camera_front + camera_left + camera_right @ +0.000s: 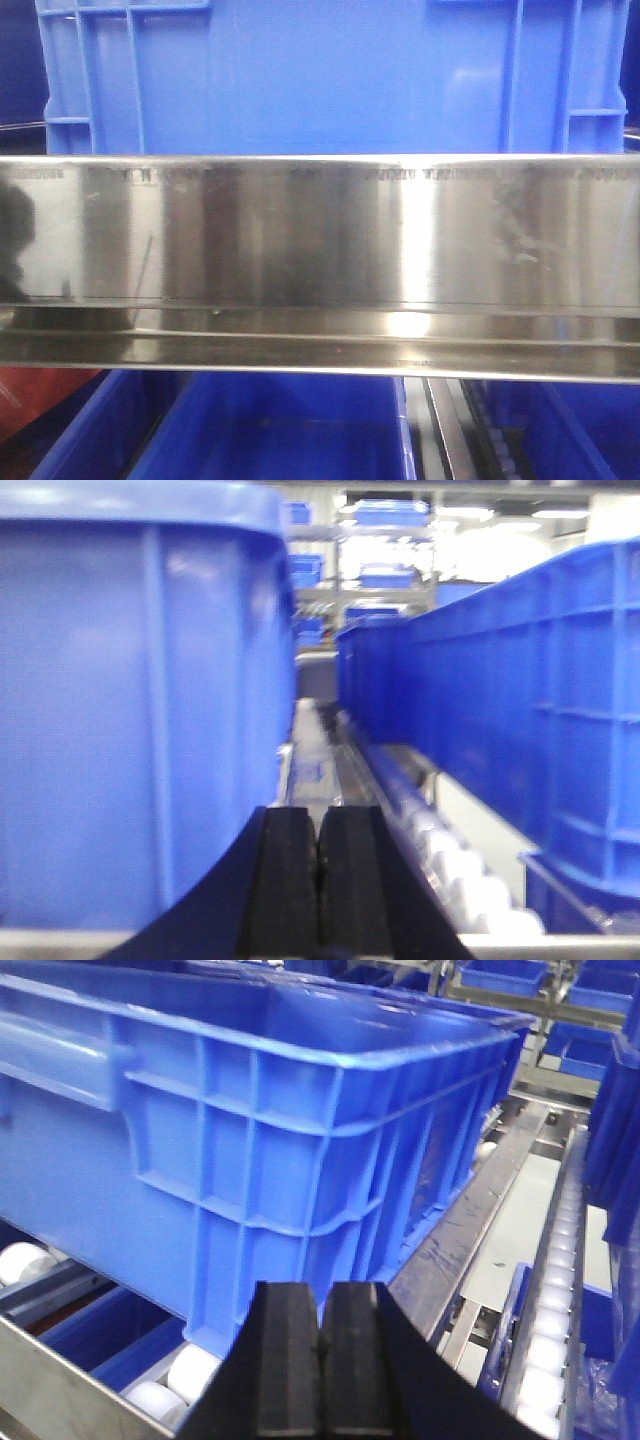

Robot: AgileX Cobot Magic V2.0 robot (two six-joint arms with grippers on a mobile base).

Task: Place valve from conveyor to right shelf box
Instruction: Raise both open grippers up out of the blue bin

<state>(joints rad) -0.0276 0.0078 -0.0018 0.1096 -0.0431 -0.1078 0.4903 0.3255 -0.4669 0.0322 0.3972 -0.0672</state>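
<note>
No valve is visible in any view. Both the left gripper (318,880) and the right gripper (322,1360) are closed and empty beside blue crates (260,1130). Handling cannot be judged (a metal valve would likely be heavy and rigid).

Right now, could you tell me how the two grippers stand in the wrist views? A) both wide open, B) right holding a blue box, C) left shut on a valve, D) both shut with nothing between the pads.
D: the left gripper and the right gripper each show their black pads pressed together with nothing between them.
</note>
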